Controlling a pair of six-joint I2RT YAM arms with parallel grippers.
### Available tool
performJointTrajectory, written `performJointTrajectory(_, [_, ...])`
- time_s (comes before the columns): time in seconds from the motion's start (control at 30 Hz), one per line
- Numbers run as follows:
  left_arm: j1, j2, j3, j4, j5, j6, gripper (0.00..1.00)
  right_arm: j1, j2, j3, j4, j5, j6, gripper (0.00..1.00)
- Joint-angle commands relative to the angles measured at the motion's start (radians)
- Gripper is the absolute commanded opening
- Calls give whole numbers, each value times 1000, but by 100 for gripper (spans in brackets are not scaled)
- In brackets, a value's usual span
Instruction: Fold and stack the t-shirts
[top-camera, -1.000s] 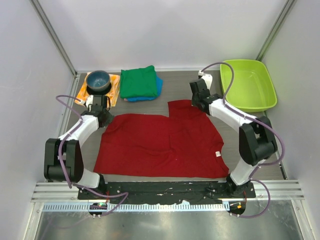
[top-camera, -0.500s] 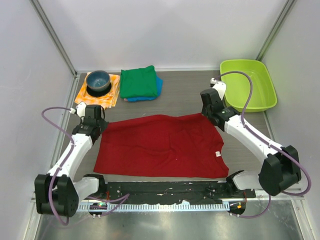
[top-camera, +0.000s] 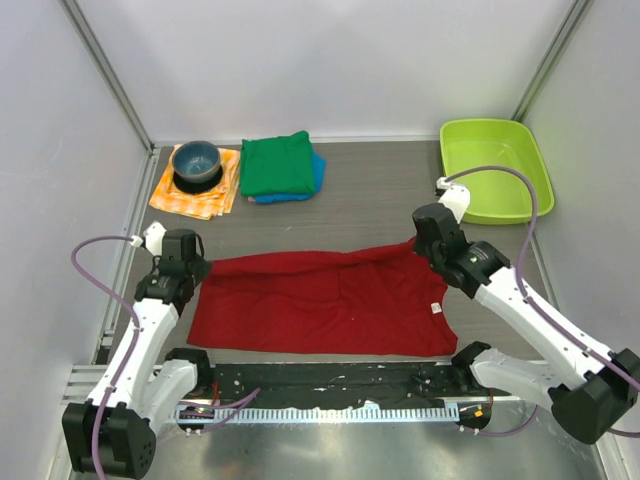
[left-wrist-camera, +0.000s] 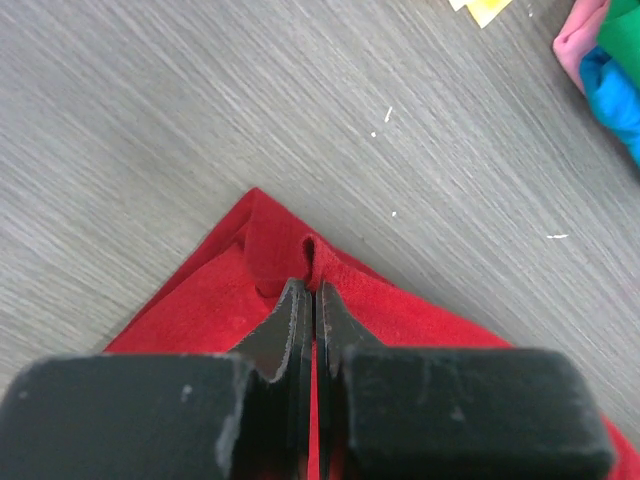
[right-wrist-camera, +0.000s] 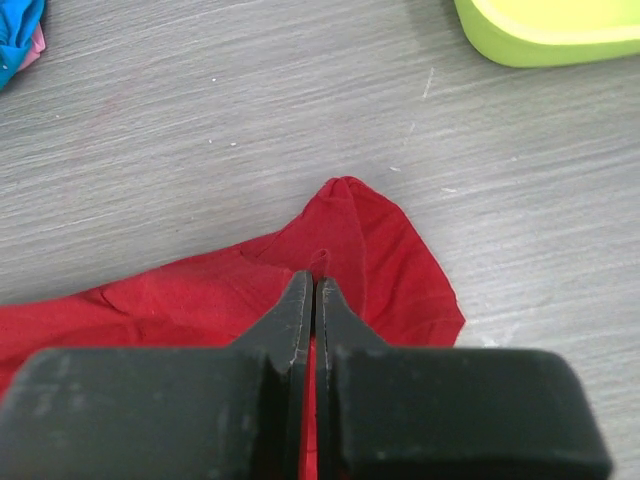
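Here, mid-fold on the red shirt (top-camera: 330, 300): spread across the near middle of the table (top-camera: 370, 205), far edge gathered up at both ends and turned toward the near hem. Pinched at the far left corner by the left gripper (left-wrist-camera: 308, 292), jaws clenched on a ridge of red cloth. Pinched likewise at the far right corner by the right gripper (right-wrist-camera: 308, 282), jaws pressed tight on a small peak of fabric.

Probably the first fold, far edge over to near hem, and not yet laid down. Next, likely: carry both corners evenly toward the near hem, keep the edge taut between the two grips so no slack bunches in the middle, set corner on corner, then let go. Some risk of a skewed fold if one side leads.

Further back, toward the far left: green shirt (top-camera: 277, 163), folded, lying on a folded blue shirt (top-camera: 318, 172), only the blue's right and near edges showing. Beneath the blue, a pink scrap (left-wrist-camera: 572, 45), too little visible to name.

So, three shirts: one red, one green, one blue. Just left of the stack, one dark bowl (top-camera: 196, 160) sitting on one orange checked cloth (top-camera: 226, 190). At the far right, one lime tub (top-camera: 447, 160). Two arms, two grippers.
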Motion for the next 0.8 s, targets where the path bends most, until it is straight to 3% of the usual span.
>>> performJointTrajectory(0.0, [-4, -60, -29, -41, -40, -11, 0, 7, -91, -12, -122, 41, 83, 1])
performJointTrajectory(0.33, [-4, -90, -57, -58, -61, -19, 0, 19, -261, -94, -300, -78, 210, 1])
performJointTrajectory(0.77, [-4, -114, -73, -84, -52, -25, 0, 220, -336, -134, -540, -75, 456, 1])
